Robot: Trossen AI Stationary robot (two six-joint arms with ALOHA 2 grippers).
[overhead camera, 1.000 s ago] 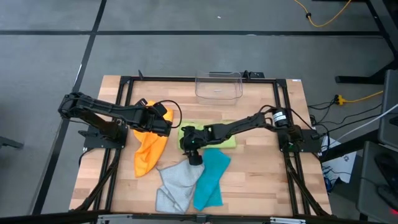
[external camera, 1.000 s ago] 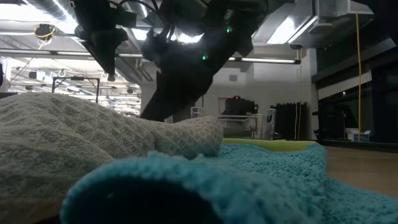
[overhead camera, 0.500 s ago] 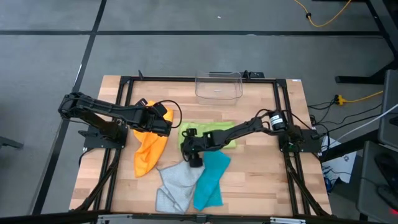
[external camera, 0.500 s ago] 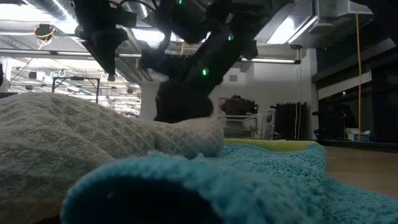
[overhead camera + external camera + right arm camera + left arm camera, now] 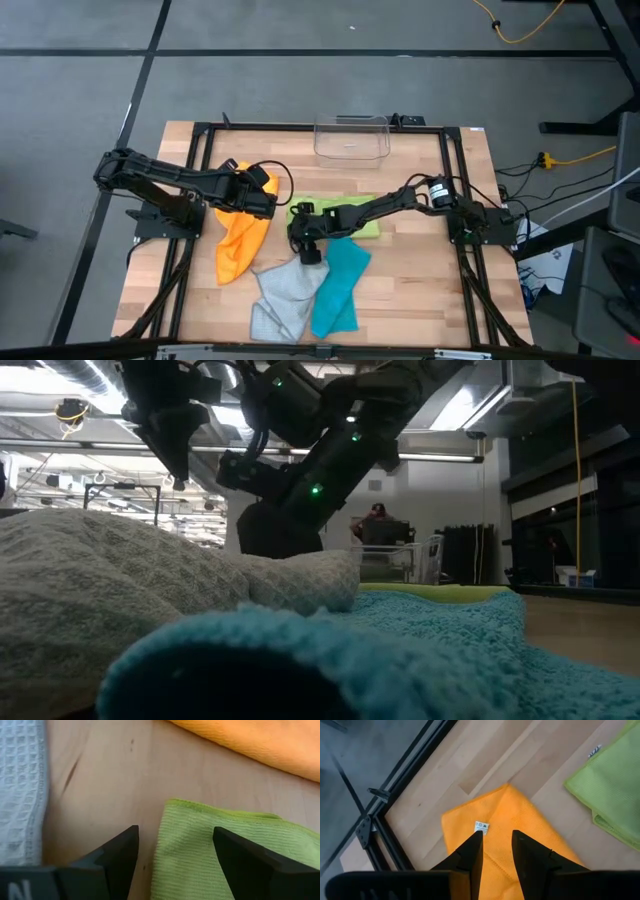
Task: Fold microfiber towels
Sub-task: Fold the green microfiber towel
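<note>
The right gripper [image 5: 172, 855], jaws spread, is straddling the lime green towel's [image 5: 220, 850] corner to grab it; the left gripper [image 5: 496, 851], jaws parted, is hovering over the orange towel [image 5: 520, 825] at mid-left.

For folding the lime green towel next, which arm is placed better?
Probably the right. Its open hand hangs over a corner of the lime green towel. The left hand, slightly open, is above the orange towel.
</note>
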